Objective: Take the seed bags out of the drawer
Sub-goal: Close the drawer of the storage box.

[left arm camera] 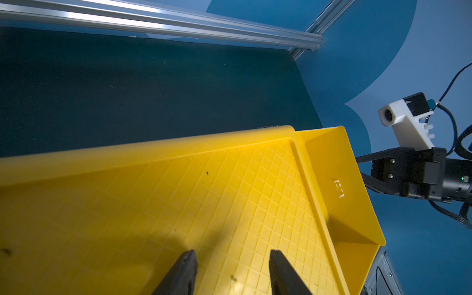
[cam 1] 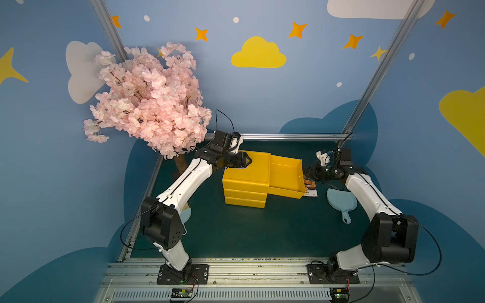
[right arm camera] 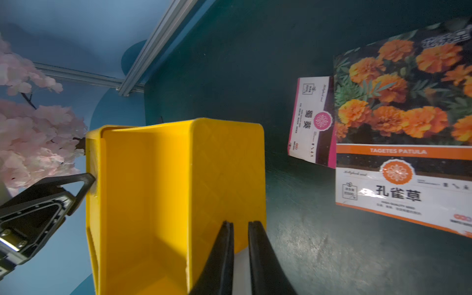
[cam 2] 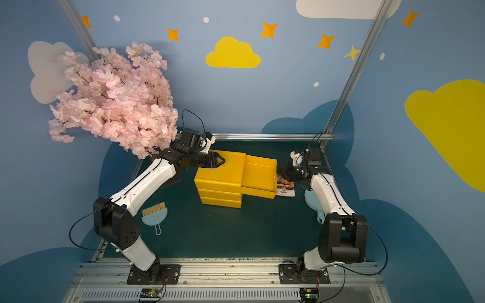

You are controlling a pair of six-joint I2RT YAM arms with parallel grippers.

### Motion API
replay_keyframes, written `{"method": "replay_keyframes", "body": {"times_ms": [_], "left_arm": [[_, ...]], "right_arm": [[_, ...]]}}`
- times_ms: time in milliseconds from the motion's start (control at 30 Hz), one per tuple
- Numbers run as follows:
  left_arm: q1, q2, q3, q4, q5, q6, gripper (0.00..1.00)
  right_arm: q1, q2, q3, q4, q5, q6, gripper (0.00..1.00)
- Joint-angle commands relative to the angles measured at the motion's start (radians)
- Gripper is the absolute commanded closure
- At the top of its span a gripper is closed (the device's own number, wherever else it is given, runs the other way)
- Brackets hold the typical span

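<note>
**Drawer looks empty; two seed bags lie on the bench beside the right jaws.**

The right jaws are nearly pressed together, a thin gap showing, at the front wall of the open yellow drawer; I cannot tell whether they pinch it. Just beside them the marigold seed bag partly covers the pink seed bag, flat on the bench. Farther off, the left jaws stand spread and empty over the drawer cabinet. A hard shove could slide that unclamped cabinet.

Blossom tree, blue dustpan (brush well apart).
</note>
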Motion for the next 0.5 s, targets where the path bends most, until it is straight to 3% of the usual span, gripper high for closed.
{"method": "replay_keyframes", "body": {"times_ms": [0,467], "left_arm": [[0.004,0.060,-0.069,-0.219,-0.036,-0.001,0.48],[0.002,0.064,-0.071,-0.216,-0.036,-0.006,0.48]], "right_arm": [[0.043,-0.011,-0.008,0.051,-0.127,0.049,0.83],[0.187,0.069,-0.014,0.204,-0.173,0.162,0.83]]}}
